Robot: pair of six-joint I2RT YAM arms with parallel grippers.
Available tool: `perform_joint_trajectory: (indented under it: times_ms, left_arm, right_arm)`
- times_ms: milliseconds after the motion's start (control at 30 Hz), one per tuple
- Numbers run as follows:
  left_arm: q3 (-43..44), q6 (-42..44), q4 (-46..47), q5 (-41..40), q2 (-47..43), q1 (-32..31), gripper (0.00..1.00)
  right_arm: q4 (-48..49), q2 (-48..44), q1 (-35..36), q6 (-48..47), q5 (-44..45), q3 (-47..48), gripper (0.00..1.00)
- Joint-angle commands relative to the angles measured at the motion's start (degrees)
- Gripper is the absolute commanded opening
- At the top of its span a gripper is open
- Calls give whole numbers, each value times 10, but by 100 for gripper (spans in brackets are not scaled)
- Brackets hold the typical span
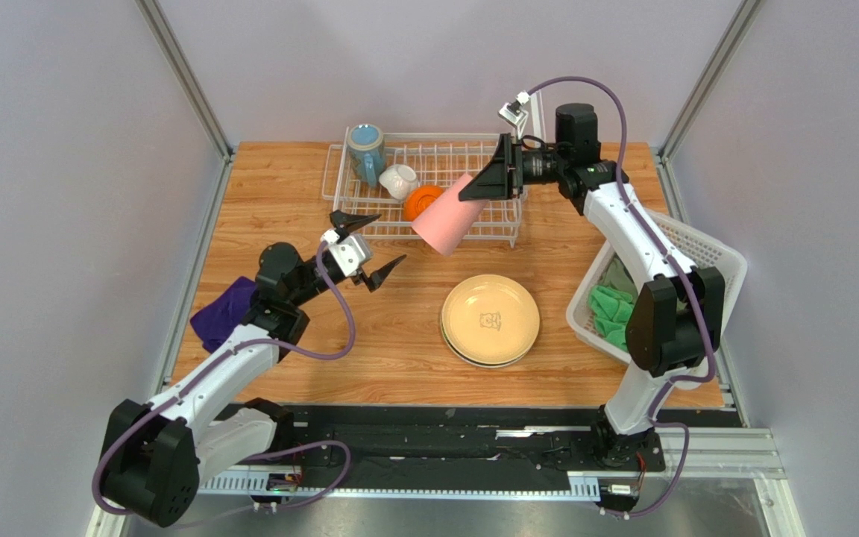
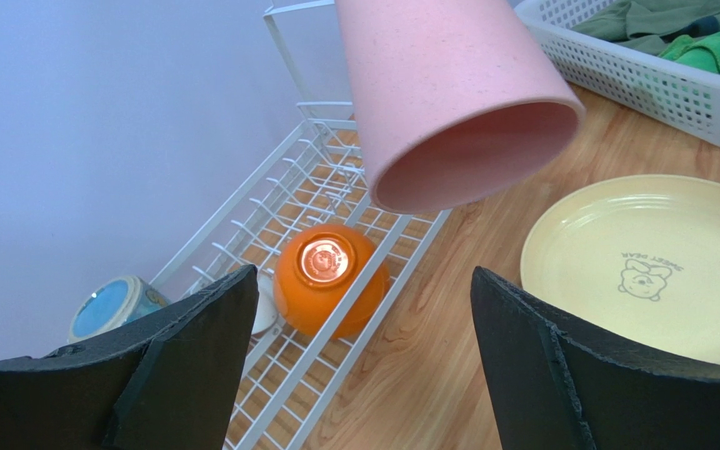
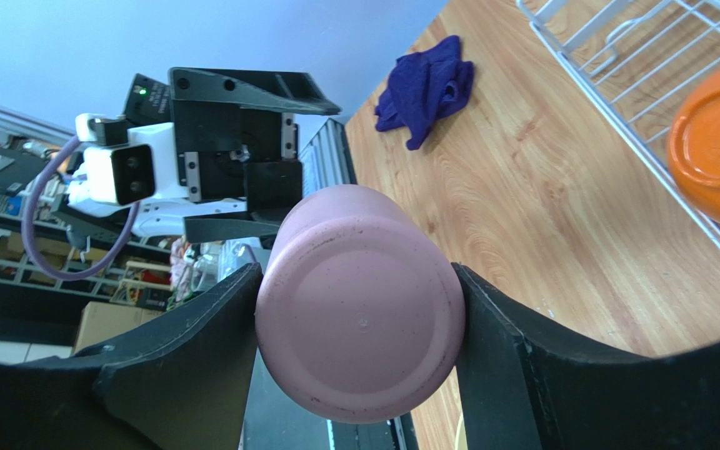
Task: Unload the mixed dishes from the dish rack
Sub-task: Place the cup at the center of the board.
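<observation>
My right gripper (image 1: pixel 479 188) is shut on the base end of the pink tumbler (image 1: pixel 451 215), holding it tilted, mouth down, in the air over the front rail of the white wire dish rack (image 1: pixel 445 138). Its fingers press both sides of the tumbler (image 3: pixel 359 319). In the rack are a blue mug (image 1: pixel 366 151), a small white bowl (image 1: pixel 398 179) and an upturned orange bowl (image 1: pixel 423 201). My left gripper (image 1: pixel 376 241) is open and empty, in front of the rack's left end, facing the orange bowl (image 2: pixel 331 277). The cream-yellow plate (image 1: pixel 490 319) lies on the table, stacked on another plate.
A white lattice basket (image 1: pixel 669 280) with green cloths (image 1: pixel 613 313) stands tilted at the right edge. A purple cloth (image 1: pixel 221 313) lies at the left, under my left arm. Grey walls close in the table at the back and sides.
</observation>
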Motion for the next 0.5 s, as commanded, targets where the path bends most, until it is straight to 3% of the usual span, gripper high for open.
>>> perform_joint_trajectory:
  times_ms: [0,300,467]
  left_arm:
    - [-2,9,99,-25,22,-14,91]
    - [7,-29,128,-36,35,-45,88]
    - [3,-34,135,-42,35,-65,81]
  right_arm:
    - [56,-21,12,32,-46,-13,0]
    - [62,-23,40,25,-50,-34,0]
    - [61,-20,51,19,-54,-39,0]
